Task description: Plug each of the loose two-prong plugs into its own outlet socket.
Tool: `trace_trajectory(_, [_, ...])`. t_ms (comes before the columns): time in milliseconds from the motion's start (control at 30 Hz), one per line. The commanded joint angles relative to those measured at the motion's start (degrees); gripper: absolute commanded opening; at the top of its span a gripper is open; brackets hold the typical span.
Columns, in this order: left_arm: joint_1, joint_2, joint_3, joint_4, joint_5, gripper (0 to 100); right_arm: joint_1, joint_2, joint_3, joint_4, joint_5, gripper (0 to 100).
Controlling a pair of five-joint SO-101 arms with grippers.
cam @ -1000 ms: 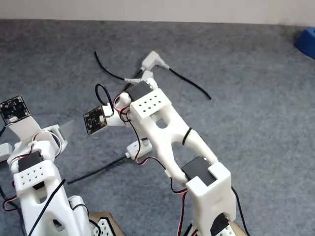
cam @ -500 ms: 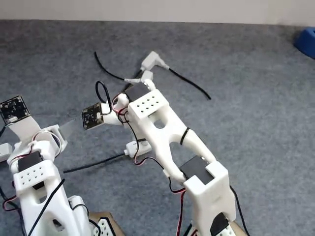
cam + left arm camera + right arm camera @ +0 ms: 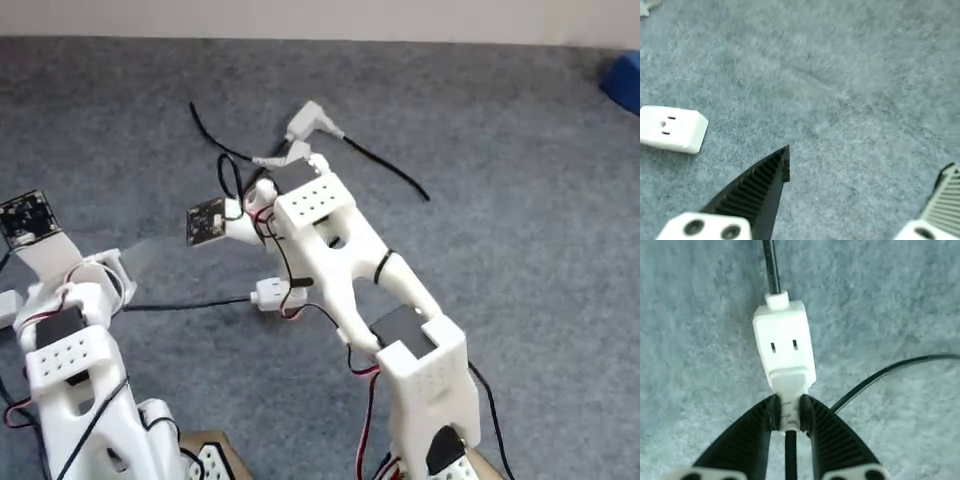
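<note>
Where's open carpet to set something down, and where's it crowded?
Bare carpet lies between the right arm and the blue object, beyond the black cable. Crowded between it and the left arm, around the outlet socket and its cord.

High overhead; wrist cameras (close) downward

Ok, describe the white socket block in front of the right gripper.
The socket block is a white, plastic-looking box lying flat on the grey carpet, two narrow slots facing up. A black cord leaves its far end. At the near end a white plug butts against it, pinched by the right gripper.
</note>
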Motion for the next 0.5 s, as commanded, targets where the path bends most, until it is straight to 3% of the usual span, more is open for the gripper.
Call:
trace_trajectory(0, [1.89,-1.1,-3.74,1.14,-0.7,43,2.15,2.59,0.92,0.13,-0.7,0.9])
trace_trajectory(167, [3.82,-1.36,-4.35,2.55,-3.08,43,-1.89,5.67,0.31,0.4,-5.27,0.9])
trace_trajectory(267, [5.41,-1.1,-4.09,2.81,-6.77,43,-3.21,3.03,-1.1,0.66,-12.13,2.7])
trace_trajectory(467, [13.49,-1.1,-4.35,10.46,-16.09,43,-2.68,-9.63,-15.43,11.65,-18.73,28.1])
